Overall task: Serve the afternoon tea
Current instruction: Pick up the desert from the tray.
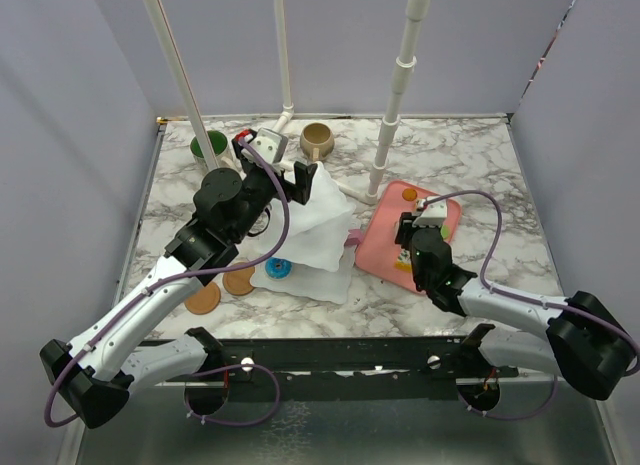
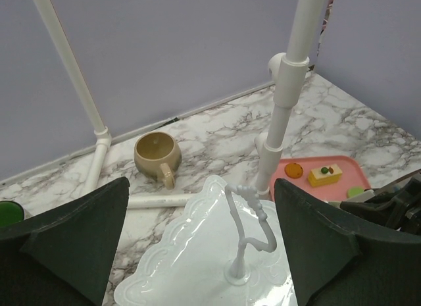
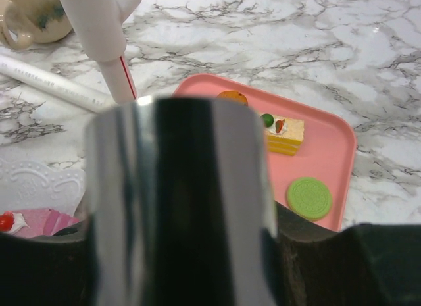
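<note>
The white three-tier stand point(image 1: 322, 233) stands mid-table. My left gripper point(image 2: 200, 187) hangs open over its top plate point(image 2: 191, 253), fingers well apart on either side of the wire handle point(image 2: 247, 220), touching nothing. A blue donut point(image 1: 278, 268) lies on the bottom plate, and a pink cake slice point(image 3: 26, 222) at its right edge. Behind stand the green-lined mug point(image 1: 210, 145) and the tan mug point(image 2: 156, 156). My right gripper point(image 3: 181, 247) is over the pink tray point(image 3: 329, 161), shut on the metal tongs point(image 3: 177, 187), which hide most of its view.
On the tray lie an orange cookie point(image 2: 294, 170), a yellow cake slice point(image 3: 284, 133) and a green macaron point(image 3: 309, 198). Two brown coasters point(image 1: 238, 280) lie on the marble left of the stand. White pipe posts point(image 1: 392, 115) rise behind the stand and tray.
</note>
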### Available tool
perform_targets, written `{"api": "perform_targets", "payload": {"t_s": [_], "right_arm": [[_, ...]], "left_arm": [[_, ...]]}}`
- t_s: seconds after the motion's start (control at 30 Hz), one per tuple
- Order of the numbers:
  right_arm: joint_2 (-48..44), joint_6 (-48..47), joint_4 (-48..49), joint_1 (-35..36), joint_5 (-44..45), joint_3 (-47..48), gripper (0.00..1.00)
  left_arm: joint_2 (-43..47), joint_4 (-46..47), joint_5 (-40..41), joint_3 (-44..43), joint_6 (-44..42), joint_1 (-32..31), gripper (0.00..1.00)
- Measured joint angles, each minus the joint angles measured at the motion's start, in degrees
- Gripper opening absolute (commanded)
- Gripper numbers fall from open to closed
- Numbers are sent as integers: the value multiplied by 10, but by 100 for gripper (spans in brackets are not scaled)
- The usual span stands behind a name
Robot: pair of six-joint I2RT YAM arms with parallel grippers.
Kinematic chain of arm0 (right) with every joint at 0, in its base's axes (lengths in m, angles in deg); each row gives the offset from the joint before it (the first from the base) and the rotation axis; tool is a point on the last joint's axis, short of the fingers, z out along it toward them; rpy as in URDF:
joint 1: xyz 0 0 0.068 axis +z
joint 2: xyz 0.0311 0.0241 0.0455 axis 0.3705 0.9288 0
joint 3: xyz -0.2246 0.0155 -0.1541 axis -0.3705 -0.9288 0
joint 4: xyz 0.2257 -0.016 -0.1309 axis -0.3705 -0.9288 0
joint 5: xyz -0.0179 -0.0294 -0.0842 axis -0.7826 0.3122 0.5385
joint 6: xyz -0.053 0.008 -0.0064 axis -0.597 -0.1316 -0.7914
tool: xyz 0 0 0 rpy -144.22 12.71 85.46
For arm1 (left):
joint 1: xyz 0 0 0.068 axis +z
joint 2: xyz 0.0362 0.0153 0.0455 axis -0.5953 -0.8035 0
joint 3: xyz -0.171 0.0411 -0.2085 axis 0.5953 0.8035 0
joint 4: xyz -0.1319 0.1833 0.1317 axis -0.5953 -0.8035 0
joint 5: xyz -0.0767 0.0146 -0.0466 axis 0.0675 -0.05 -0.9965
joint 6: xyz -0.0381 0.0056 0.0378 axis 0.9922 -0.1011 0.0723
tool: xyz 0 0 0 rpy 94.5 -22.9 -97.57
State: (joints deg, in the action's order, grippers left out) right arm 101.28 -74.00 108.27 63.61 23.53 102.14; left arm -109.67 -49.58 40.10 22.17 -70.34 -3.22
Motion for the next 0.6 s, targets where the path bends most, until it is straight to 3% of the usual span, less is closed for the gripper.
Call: {"api": "perform_targets", "payload": {"t_s": [0.17,0.37,0.6], "right_arm": [[-2,-17,6,0,-17,0,15],[-79,-19,-44,13,-54,16,11],[-169,36,-157,135,-51,50,10]], "left_arm": [[1,0,1,2,0,0,90],[1,0,1,2,0,0,90],[1,0,2,3,0,0,90]]}}
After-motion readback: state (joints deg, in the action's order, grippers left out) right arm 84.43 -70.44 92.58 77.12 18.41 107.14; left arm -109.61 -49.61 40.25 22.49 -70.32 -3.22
